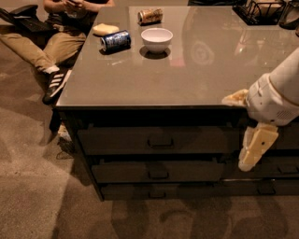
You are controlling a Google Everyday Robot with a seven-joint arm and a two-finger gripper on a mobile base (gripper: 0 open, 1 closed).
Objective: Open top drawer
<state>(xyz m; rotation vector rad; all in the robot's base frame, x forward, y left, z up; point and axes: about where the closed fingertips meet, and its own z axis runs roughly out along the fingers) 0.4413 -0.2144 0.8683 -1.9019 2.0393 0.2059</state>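
The top drawer (159, 140) is a wide dark front just under the table top, with a small bar handle (160, 141) at its centre. It sits flush with the frame, closed. My gripper (256, 148) hangs cream-coloured from the white arm (275, 98) at the table's front right corner. It is in front of the drawer column's right end, to the right of the handle and apart from it.
Two shorter drawer fronts (158, 172) lie below, and narrower fronts (280, 168) to the right behind the arm. On the table (187, 79) are a white bowl (156, 38), a lying blue can (115, 40) and a wire basket (261, 9). A person (56, 32) sits on the floor at left.
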